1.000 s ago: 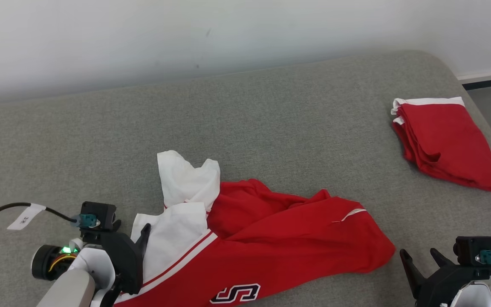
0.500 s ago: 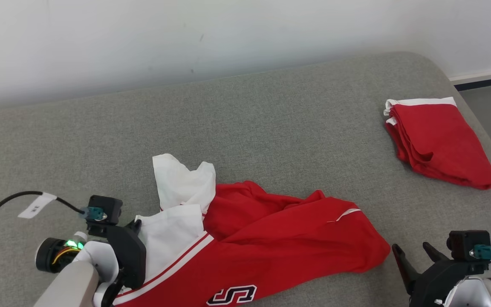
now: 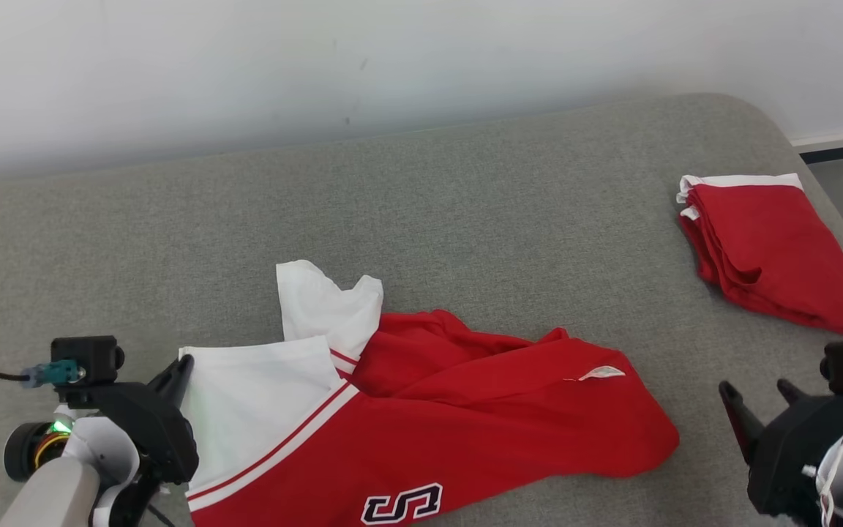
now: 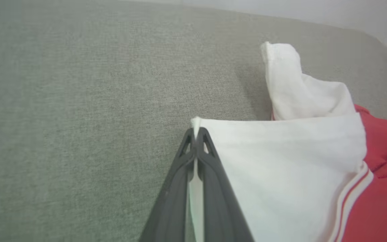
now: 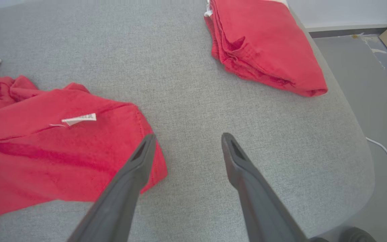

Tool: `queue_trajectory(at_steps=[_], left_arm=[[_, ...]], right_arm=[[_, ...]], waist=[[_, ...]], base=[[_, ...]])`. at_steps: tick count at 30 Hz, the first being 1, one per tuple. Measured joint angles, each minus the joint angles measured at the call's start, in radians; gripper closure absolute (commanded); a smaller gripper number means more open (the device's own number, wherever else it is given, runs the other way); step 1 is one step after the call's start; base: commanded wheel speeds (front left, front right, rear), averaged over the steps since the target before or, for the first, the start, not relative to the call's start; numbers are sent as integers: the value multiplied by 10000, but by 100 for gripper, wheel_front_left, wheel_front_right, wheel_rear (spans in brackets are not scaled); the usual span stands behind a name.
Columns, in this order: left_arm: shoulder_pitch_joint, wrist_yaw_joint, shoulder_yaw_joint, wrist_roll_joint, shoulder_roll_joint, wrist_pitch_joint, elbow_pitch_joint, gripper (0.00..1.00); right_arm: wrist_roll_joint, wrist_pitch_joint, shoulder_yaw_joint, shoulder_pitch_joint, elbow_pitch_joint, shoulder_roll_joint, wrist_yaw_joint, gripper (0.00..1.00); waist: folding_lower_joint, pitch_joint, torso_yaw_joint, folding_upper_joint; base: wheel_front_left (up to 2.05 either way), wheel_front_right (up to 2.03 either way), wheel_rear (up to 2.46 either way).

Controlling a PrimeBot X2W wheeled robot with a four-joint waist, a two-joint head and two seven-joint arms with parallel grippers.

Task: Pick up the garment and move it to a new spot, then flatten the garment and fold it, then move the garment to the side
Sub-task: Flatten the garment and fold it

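The left gripper (image 4: 196, 134) has its two dark fingers pressed together on the corner of the white panel (image 4: 281, 168) of the garment (image 3: 465, 432). A sliver of white cloth shows between the tips, so it is clamped on fabric, not on air. From that pinch, in the head view, the garment runs off toward 3 o'clock: white cloth, then a red-and-white stripe, then the crumpled red body, ending in a rounded hem corner (image 3: 659, 446). A second white flap (image 3: 326, 307) stands bunched at about 1 o'clock from the left fingertips. The garment lies low and about midway across the head view, on the grey cushion (image 3: 465, 197), wrinkled and partly doubled over itself, with its long axis roughly from 9 to 3 o'clock. The right gripper (image 5: 186, 136) hangs with its fingers spread and nothing between them. In the head view the hem corner sits near, at about 9 o'clock from its tips, with a white label (image 5: 79, 118) a little further along the red cloth. With one end pinched, the free end is the right arm's to take, and it probably needs a short reach toward 9 o'clock before the cloth can be drawn out along its length. A folded red garment (image 3: 773, 249) lies well apart, at 12 o'clock from the right gripper.
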Motion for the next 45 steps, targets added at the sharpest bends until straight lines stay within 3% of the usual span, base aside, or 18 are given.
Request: queue_trajectory(at_steps=[6,17,39,41,45], left_arm=[[75,224,244,-169,190,119,-769,100],[-42,541,-40,-23,278,616,-1567,100],[133,679,-153,-40,460,706,-1720,100],[89,660,-198,-42,431,700,-1659,100],[-38,610,-238,-48,382,623,-1574,100]], right_arm=[[-58,581,405,-1313,268,-90,0,0],[107,938,1452,-3496,3718,-194,0,0],[-117,669,2360,-4205,5110,-412,0,0],[-102,734,2499,-4279,5346,-468,0,13],[-59,767,2740,-4381,5526,-527,0,29]], waist=[[0,238,48,0],[2,964,145,1],[0,1204,361,0],[0,1232,398,0],[0,1266,486,0]], base=[[0,0,0],[0,0,0],[0,0,0],[0,0,0],[0,0,0]])
